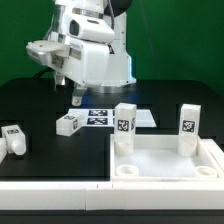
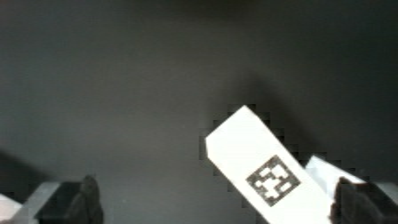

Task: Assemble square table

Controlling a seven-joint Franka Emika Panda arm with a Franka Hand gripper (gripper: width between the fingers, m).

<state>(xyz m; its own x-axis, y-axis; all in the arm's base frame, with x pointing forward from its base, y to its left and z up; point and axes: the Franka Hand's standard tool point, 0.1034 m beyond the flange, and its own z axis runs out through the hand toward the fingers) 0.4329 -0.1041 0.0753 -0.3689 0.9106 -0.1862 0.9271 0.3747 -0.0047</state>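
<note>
**Claw released over loose table leg**

Tabletop: white plastic square tray-like top (image 1: pixel 165 165) with raised rim, on the black counter (image 1: pixel 30 110) at the exterior view's right. Left upright leg (image 1: pixel 124 124) and right upright leg (image 1: pixel 188 121), short white tagged blocks, stand at its far corners, apparently seated in the holes. Lying leg (image 1: pixel 70 123) rests on its side beside the marker board (image 1: pixel 100 118). Spare leg (image 1: pixel 12 138) sits well apart. Claw (image 1: pixel 76 95) hangs just above the lying leg, fingers (image 2: pixel 71 200) spread, gripping nothing, probably lined up for pickup.
</note>
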